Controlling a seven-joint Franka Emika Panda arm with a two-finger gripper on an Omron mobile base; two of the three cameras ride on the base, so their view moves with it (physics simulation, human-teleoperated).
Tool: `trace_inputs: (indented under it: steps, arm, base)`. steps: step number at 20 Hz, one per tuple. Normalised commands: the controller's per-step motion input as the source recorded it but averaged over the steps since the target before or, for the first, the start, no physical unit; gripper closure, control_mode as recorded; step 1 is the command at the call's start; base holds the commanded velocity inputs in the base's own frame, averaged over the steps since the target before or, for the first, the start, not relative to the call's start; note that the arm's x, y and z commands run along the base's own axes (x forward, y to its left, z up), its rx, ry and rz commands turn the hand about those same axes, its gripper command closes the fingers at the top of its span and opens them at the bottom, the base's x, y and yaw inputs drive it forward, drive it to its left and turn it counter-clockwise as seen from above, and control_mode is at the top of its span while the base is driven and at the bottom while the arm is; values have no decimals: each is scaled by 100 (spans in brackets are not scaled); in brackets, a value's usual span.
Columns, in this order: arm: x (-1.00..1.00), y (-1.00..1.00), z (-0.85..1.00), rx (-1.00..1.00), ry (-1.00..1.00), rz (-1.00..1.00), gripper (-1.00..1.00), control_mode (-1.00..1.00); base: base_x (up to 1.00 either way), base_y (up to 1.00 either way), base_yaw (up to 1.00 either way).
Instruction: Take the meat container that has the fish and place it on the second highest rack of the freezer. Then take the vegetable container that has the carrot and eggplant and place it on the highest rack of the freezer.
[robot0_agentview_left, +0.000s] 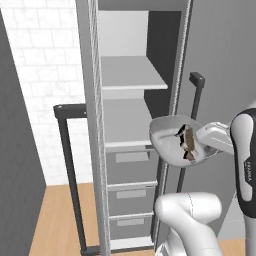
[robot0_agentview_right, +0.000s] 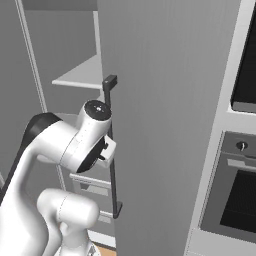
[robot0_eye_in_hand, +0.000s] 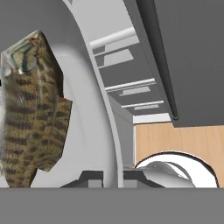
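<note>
The pincer is clenching the rim of the meat container, a pale grey tub that the arm is holding in the air in front of the open freezer, just off the shelves and at about the height of the lower open shelf. In the hand view the tub wall is passing between the two dark tips, so the hold is an edge pinch with one tip inside and one outside. The fish is lying loose inside the tub, close beside the pincer; the left base view shows it as a mottled brown shape against the tub floor, and the tub is sitting strongly tilted there, its mouth turned towards the camera. Judgement: the tub is looking stiff, thin-walled and light, with a smooth surface that could slip in a narrow pinch; held at one edge, it is hanging off to one side of the pincer, so it will be prone to swing or rotate. The fish is unrestrained and will likely slide if the tilt grows. The rim is the only sensible place to hold it. The highest rack is above and beyond the pincer, and the grey drawers are below it. The freezer door's dark bar handle is standing close to the arm's wrist.
</note>
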Motion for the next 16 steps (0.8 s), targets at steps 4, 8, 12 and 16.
trace_inputs:
  steps: [4, 8, 12, 16]
  arm:
    - [0, 0, 0, 0, 0, 0, 100, 100]
    - [8, 30, 27, -19, 12, 0, 100, -100]
    - [14, 64, 54, -40, 12, 0, 100, -100]
    - [29, 38, 3, -14, 6, 0, 100, -100]
  base:
    - [0, 0, 0]
    - [0, 0, 0]
    - [0, 0, 0]
    - [0, 0, 0]
